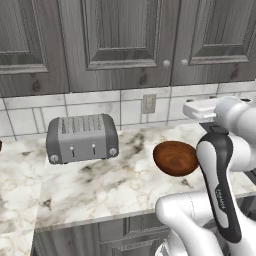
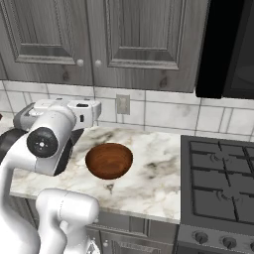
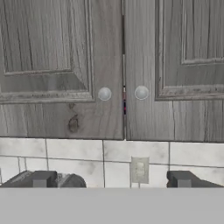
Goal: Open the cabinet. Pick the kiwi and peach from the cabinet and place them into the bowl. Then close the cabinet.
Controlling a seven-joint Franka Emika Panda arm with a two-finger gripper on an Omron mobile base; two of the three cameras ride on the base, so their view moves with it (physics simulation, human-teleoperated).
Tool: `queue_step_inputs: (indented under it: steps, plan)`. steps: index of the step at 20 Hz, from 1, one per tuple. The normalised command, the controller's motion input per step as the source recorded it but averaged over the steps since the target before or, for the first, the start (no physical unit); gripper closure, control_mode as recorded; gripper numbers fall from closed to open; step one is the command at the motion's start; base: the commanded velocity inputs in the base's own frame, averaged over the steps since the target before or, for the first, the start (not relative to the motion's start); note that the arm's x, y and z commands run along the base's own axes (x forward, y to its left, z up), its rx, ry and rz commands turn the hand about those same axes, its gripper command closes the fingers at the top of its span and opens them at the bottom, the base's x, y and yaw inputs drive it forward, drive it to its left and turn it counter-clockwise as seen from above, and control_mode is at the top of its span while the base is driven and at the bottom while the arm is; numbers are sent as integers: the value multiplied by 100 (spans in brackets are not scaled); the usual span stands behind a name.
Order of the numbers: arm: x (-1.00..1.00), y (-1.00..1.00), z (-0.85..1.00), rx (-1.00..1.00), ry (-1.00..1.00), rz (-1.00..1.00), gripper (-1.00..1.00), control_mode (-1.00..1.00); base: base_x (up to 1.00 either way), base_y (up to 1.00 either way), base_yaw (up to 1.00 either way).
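The cabinet (image 3: 105, 65) hangs above the counter with both tall dark grey doors shut; its two round silver knobs (image 1: 166, 63) sit side by side at the centre seam. My gripper (image 3: 111, 179) is open, fingertips wide apart. It faces the doors from a distance, level with the tiled wall below the knobs. The glossy reddish-brown bowl (image 1: 175, 158) rests empty on the marble counter, below my hand, and shows again in the right base view (image 2: 109, 160). The kiwi and the peach are hidden behind the shut doors.
A grey toaster (image 1: 82, 137) stands on the counter left of the bowl. A wall outlet (image 3: 139, 169) sits in the tiles under the door seam. A dark stove (image 2: 218, 183) adjoins the counter on the right, with a black appliance (image 2: 228, 49) above it.
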Motion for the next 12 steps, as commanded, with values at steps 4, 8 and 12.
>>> queue_step_inputs:
  steps: [4, 8, 12]
  plan:
    - [-21, 0, 25, 1, -30, 0, -100, -100, 0, 0, 0]
    - [-8, 0, 17, 0, -22, 0, -100, -100, 0, 0, 0]
    - [0, 0, 8, 0, -13, 0, -100, -100, 0, 0, 0]
